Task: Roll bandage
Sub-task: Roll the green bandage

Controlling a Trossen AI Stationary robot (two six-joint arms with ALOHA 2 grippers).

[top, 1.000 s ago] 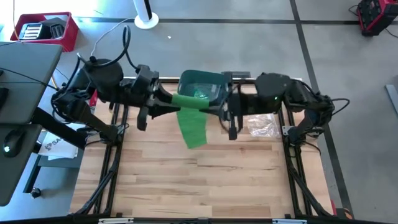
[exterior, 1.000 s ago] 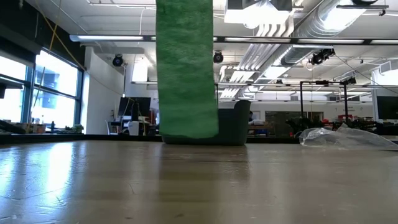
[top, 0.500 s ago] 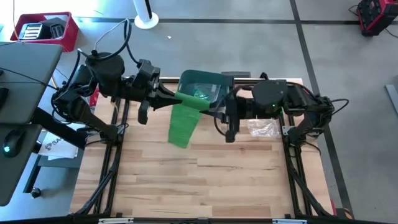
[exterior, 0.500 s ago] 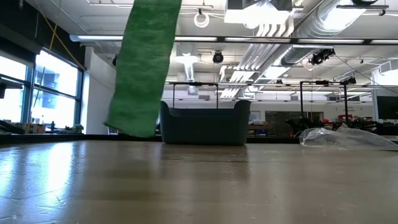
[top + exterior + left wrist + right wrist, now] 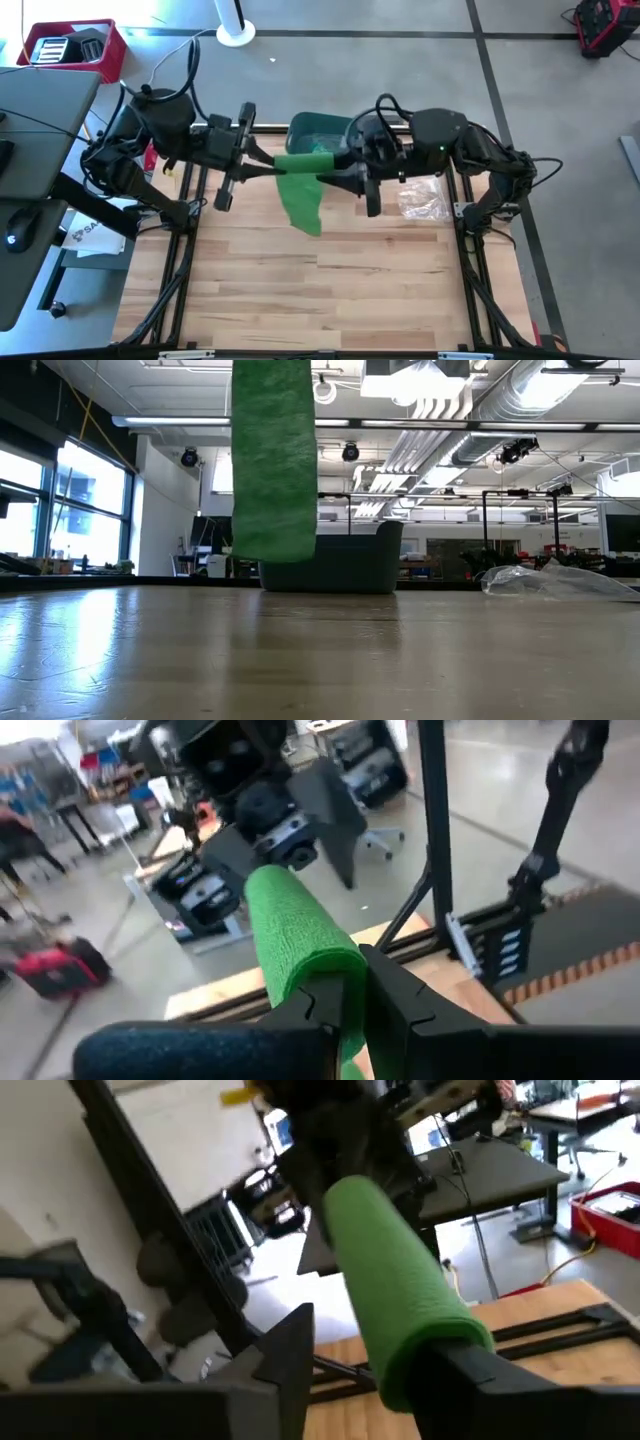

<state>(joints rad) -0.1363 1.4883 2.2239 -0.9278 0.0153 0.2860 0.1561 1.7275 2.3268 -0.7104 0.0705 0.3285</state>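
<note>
A green bandage is held high over the table's far middle as a level roll (image 5: 312, 163), and its loose tail (image 5: 273, 460) hangs down clear of the wood. My left gripper (image 5: 352, 1012) is shut on the roll's left end. My right gripper (image 5: 375, 1365) faces it from the right and stands open at the roll's right end (image 5: 395, 1295). In the high view the left gripper (image 5: 274, 170) and the right gripper (image 5: 347, 166) meet the roll end to end. My left gripper pinches the roll's left end (image 5: 348, 982) between its two fingers, coming level from the table's left and lying along the roll. The roll sticks out level beyond the fingertips, lifted clear, with the tail hanging below. My right gripper has the roll's right end around one of its spread fingers. The other finger (image 5: 285, 1348) stands apart from it. The fingers come level from the table's right, along the roll.
A dark green bin (image 5: 325, 135) stands at the table's far edge behind the roll, also in the low view (image 5: 335, 565). A crumpled clear plastic bag (image 5: 420, 200) lies at the far right. The wooden tabletop (image 5: 320, 290) stretches toward the near edge.
Both wrists have rolled about the line of the roll while staying in place. The hanging tail has swung toward the table's left and back toward the middle, and its lower end now hangs a little higher.
</note>
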